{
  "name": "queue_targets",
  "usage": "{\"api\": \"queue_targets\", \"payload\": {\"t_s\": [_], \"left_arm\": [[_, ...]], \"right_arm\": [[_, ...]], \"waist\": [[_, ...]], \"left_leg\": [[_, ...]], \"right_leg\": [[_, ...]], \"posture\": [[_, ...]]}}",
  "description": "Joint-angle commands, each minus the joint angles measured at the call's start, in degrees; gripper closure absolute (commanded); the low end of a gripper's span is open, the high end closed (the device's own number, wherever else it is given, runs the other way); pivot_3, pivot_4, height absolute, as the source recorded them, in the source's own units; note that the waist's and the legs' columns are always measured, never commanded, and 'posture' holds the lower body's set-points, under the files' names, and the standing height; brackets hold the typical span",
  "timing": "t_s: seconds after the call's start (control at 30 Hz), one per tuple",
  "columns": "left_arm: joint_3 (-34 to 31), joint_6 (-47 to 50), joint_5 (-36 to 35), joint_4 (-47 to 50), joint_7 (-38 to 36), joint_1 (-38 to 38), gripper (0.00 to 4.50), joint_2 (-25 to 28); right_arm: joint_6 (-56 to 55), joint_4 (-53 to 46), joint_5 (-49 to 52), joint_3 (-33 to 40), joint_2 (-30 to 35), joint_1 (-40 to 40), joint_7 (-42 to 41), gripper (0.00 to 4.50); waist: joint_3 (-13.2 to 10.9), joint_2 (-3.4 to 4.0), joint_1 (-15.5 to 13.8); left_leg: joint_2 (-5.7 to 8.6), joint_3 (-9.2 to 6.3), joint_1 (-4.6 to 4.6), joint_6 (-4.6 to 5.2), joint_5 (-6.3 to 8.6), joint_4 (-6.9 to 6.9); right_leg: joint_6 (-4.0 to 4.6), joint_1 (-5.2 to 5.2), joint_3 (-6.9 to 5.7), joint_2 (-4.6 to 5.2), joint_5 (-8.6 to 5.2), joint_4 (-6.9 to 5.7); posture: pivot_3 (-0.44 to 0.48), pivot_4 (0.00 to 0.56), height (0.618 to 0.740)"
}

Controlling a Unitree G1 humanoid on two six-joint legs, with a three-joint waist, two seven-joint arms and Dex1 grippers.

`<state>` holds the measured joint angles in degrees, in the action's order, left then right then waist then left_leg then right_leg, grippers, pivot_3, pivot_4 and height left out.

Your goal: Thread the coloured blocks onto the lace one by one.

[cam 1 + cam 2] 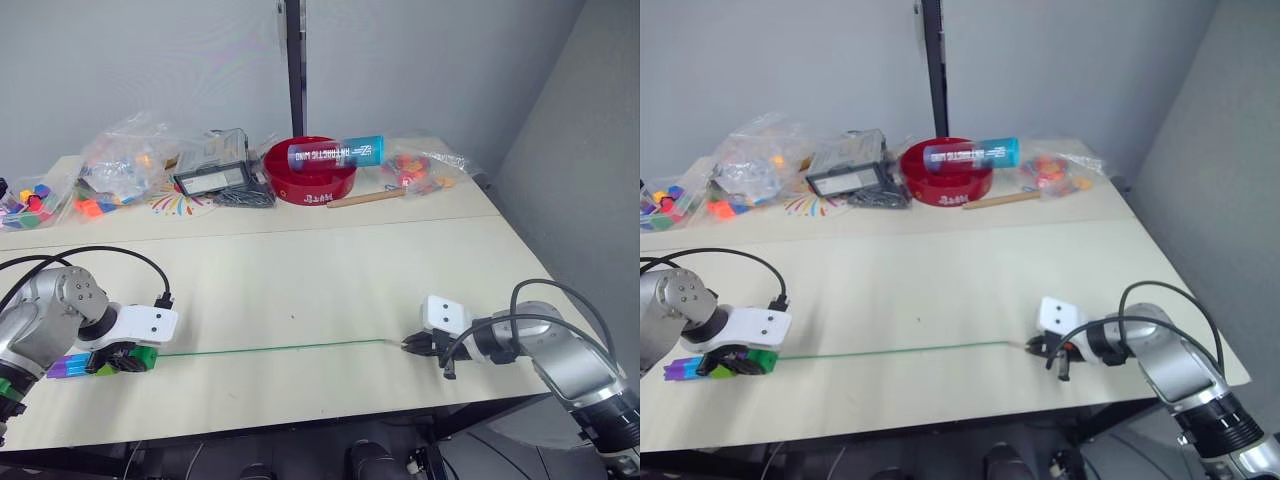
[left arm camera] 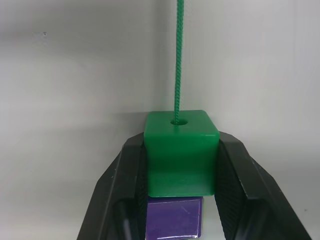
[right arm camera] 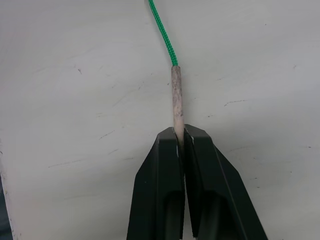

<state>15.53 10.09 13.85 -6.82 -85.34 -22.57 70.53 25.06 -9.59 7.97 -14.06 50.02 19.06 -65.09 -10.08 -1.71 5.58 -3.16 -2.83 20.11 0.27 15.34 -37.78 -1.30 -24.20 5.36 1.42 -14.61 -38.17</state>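
The lace (image 1: 270,348) is laid out nearly straight across the front of the desk (image 1: 300,270), from the left claw (image 1: 120,358) to the right claw (image 1: 412,344). It is judged to be light and limp along its green length, so it is best held at the pale stiff tip (image 3: 176,100), the only part rigid enough to be steered through a hole. The coloured blocks (image 1: 95,362) are judged to be light, hard and smooth, and are best gripped on two flat opposite faces. The left claw is closed on the dark green block (image 2: 181,150), with the lace entering its hole and a purple block (image 2: 175,220) directly behind. The right claw is pinched fully together on the tip.
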Motion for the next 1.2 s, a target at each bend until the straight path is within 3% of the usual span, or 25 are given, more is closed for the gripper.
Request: {"api": "queue_targets", "payload": {"t_s": [0.03,0.53,0.6,0.83,0.97,1.1,1.2], "left_arm": [[0.86,-0.08,2.34,-3.4,1.38,2.79,3.3,1.15],[-2.06,-2.21,0.23,-1.09,5.0,3.22,3.3,-3.16],[-2.53,-3.25,0.01,-1.3,5.0,3.01,2.27,-3.27],[-5.21,-3.72,-2.17,-0.39,3.69,2.37,0.03,-1.91],[-10.19,-2.67,-7.34,2.79,0.33,3.17,0.0,1.46],[-17.35,1.18,-14.12,6.66,-2.44,6.23,0.0,5.78],[-26.66,6.2,-19.5,8.69,-3.93,11.27,0.0,7.24]], "right_arm": [[0.4,-0.05,-1.0,-0.88,-0.45,0.46,0.01,4.5],[1.69,-0.33,-2.0,-3.53,-4.75,2.09,0.22,4.5],[1.62,0.46,-2.43,-3.73,-5.88,2.22,1.03,3.8],[2.5,-0.43,-0.44,-1.39,-5.96,3.33,-0.26,1.51],[3.89,-3.15,3.85,2.57,-5.21,3.64,-2.08,0.13],[6.04,-7.09,9.44,7.16,-4.9,2.88,-2.43,0.06],[9.42,-11.23,14.61,11.65,-5.46,0.82,-1.11,0.06]], "waist": [[0.05,0.09,0.05],[0.46,0.78,-0.41],[0.46,0.78,-0.59],[0.45,0.75,-0.62],[0.21,0.41,-0.66],[-0.04,-0.02,-0.98],[-0.05,-0.03,-1.53]], "left_leg": [[0.0,0.0,0.0,0.0,0.0,0.0],[0.04,0.04,-0.04,0.01,0.0,0.0],[0.04,0.03,-0.04,0.01,0.01,0.0],[0.04,0.03,0.06,0.1,0.07,-0.01],[0.04,0.03,0.13,0.21,0.13,-0.05],[0.04,0.0,0.45,0.21,0.13,-0.07],[0.04,0.02,0.57,0.21,0.13,-0.08]], "right_leg": [[0.0,0.0,0.01,0.0,0.0,0.0],[-0.02,0.04,0.06,0.0,-0.01,-0.03],[-0.02,0.04,0.06,0.01,-0.01,-0.03],[-0.03,-0.08,0.05,0.01,-0.01,0.09],[0.29,-0.32,0.03,0.05,0.18,0.12],[0.34,-0.64,-0.03,0.1,0.2,0.12],[0.34,-0.78,-0.04,0.12,0.2,0.11]], "posture": [[0.0,0.15,0.731],[0.0,0.15,0.731],[0.0,0.15,0.731],[0.0,0.15,0.731],[0.0,0.15,0.731],[0.0,0.15,0.731],[0.0,0.15,0.731]]}}
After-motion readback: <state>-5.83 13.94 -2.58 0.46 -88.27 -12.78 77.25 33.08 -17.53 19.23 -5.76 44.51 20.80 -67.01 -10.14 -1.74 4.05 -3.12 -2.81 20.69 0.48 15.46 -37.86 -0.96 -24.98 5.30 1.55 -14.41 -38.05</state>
